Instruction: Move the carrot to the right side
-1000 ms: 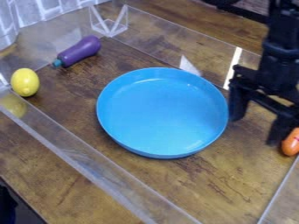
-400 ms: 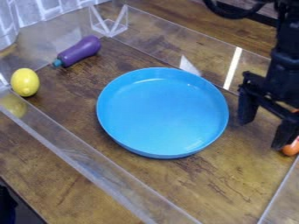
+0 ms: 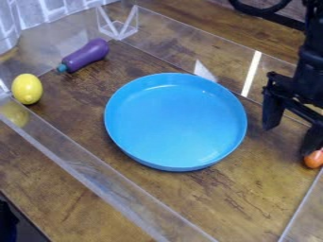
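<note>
Only an orange sliver of the carrot shows at the right edge of the table; the rest is cut off by the frame and by the black gripper. The gripper hangs just above and left of it, open, its two fingers spread wide with nothing between them. One finger stands beside the blue plate's right rim, the other reaches down next to the carrot.
A large blue plate fills the middle of the wooden table. A purple eggplant lies at the back left and a yellow lemon at the left edge. Clear plastic walls border the table.
The gripper has shifted a little to the right, toward the frame edge, staying open. It now covers more of the carrot. Plate, eggplant and lemon are unmoved.
</note>
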